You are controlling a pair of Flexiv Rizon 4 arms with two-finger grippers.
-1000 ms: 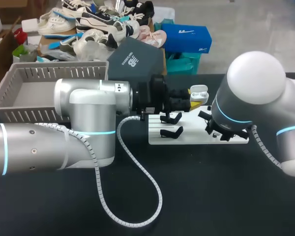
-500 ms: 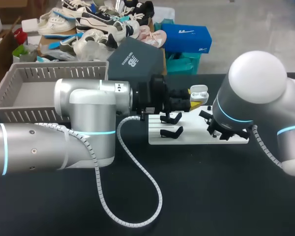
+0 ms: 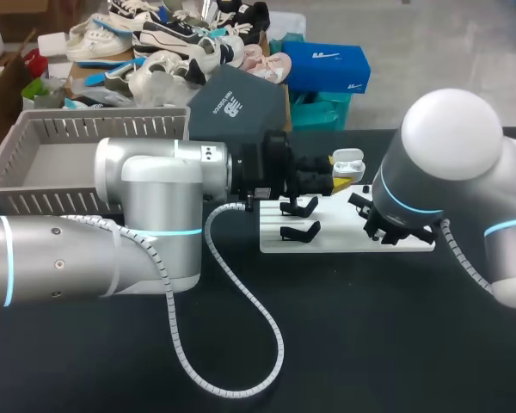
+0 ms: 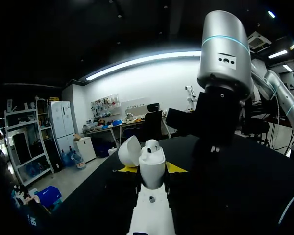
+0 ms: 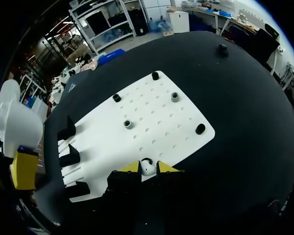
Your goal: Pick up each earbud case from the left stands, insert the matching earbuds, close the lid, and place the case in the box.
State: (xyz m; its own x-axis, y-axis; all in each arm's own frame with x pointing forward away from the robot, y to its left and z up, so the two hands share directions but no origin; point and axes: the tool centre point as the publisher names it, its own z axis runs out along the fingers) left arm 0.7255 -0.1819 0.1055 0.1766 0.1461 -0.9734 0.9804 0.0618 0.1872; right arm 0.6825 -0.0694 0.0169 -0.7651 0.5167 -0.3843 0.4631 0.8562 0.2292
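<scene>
Fingers of the left gripper clamp the earbud case from both sides. Its lid stands open, and it is held off the tabletop at the far side of the white board. The right gripper is down at the board's edge, its yellow-tipped fingers closed snugly on a small white earbud. Black stands sit on the board's left part. The grey box lies well apart, behind the left arm.
</scene>
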